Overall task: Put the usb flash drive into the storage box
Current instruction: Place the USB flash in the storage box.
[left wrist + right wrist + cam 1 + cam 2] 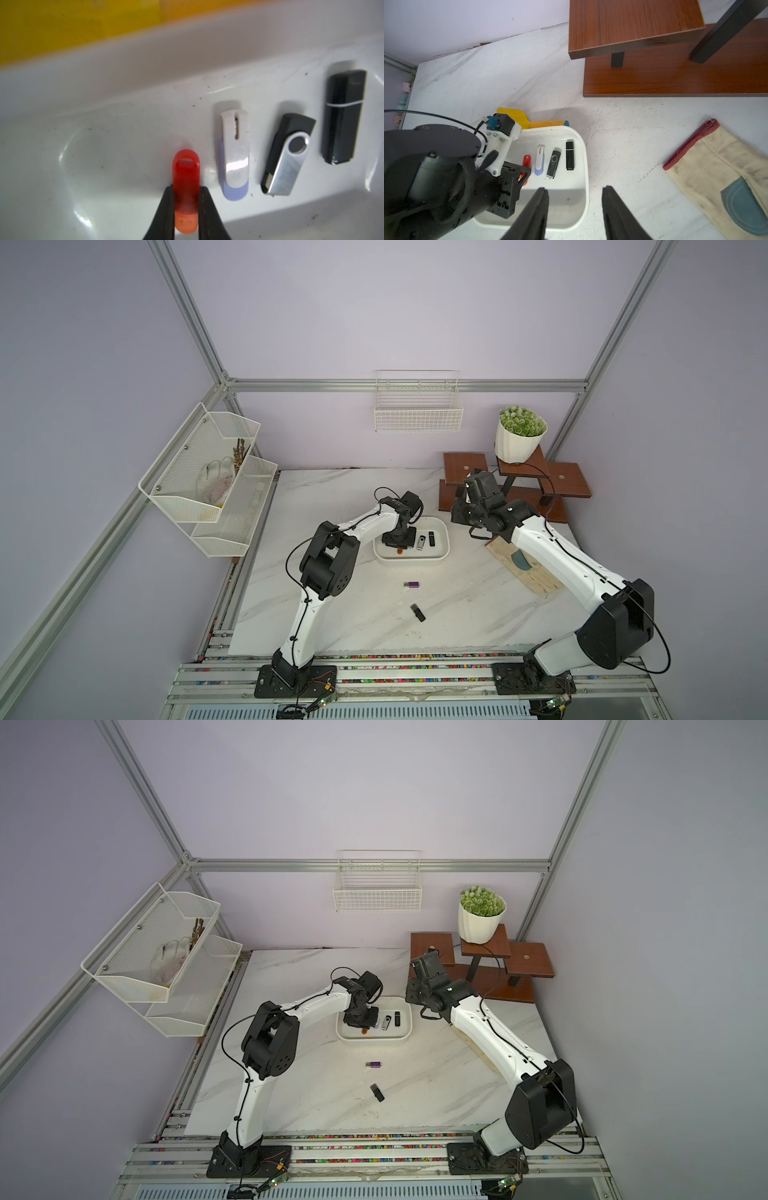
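Inside box (pixel 124 68) — room beside red drive (pixel 186 176)

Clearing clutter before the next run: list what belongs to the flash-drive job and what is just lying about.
Job:
storage box
red flash drive, held by the left gripper inside it
white-lilac drive, swivel drive, black capped drive, already boxed
purple drive, plain black drive, still outside

Lying about:
cloth mitt, yellow tool, wooden stand, potted plant, wire basket, mesh rack
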You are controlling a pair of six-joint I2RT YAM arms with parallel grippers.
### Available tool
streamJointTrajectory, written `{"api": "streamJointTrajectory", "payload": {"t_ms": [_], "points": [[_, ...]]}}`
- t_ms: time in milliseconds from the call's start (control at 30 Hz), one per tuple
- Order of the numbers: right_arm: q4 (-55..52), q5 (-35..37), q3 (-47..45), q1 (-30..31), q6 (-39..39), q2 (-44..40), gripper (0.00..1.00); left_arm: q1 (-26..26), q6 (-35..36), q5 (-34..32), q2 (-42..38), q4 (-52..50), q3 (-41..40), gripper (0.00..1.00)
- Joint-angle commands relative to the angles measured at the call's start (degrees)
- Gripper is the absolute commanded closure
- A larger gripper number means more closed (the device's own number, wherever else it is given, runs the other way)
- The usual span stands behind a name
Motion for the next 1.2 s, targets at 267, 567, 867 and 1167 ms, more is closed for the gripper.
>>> {"api": "streamJointTrajectory", "payload": {"t_ms": [267, 567, 867, 1167], "points": [[-0.4, 0.0, -0.6, -0.3, -0.3, -1.3, 0.52, 0.0, -1.0, -2.5, 1.9, -0.4, 3.1, 0.97], [0.1, -3.8, -2.7, -0.3, -1.1, -1.4, 0.52, -0.1, -1.6, -4.0, -1.2, 0.3, 1.3, 0.58], [-0.2, -5.5, -4.3, -0.3, -2.0, -2.7, 0.52, -0.1, -1.6, -3.8, -4.2, 0.0, 2.7, 0.54], [1.6, -9.4, -15.5, 7.4, -4.7, -11.5, 0.48, 0.7, 0.2, -6.5, -9.8, -6.8, 9.6, 0.52]]}}
